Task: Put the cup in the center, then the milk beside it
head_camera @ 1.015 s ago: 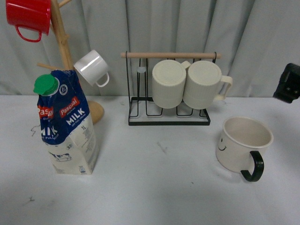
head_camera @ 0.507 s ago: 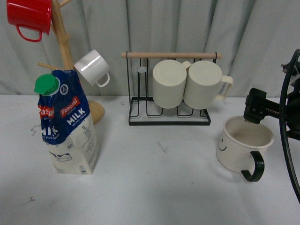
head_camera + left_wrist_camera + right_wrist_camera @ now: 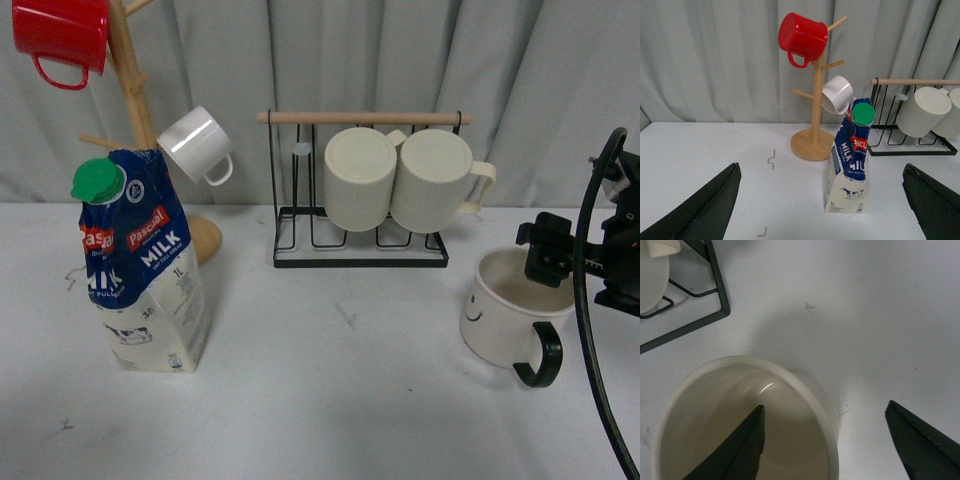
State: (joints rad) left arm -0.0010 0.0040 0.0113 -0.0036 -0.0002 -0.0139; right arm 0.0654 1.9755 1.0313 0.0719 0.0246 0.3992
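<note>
Change: right gripper [image 3: 551,262] has come lower than half a second ago, when it hung at the cup's back rim; it now dips into the mouth of the cup [image 3: 508,305].
Cup and right fingers: in the right wrist view one of the fingers [image 3: 732,452] sits inside the cup [image 3: 705,405] and the other is outside it over the bare surface [image 3: 865,315], with the cup's wall between them.
Right finger state: spread wide, not pressing the wall as far as can be seen.
Right arm pose: reaches in from the right edge of the front view, the wrist above the cup's far side, a black cable looping down beside it.
Cup place: upright on the right of the surface, handle toward the camera, smiley facing left, in front and right of the wire rack [image 3: 360,258].
Milk place: milk [image 3: 145,275] upright at the left, just in front of the mug tree [image 3: 128,90].
Left gripper [image 3: 821,166]: fingers apart, held well back from the milk [image 3: 847,175], which shows between them.
</note>
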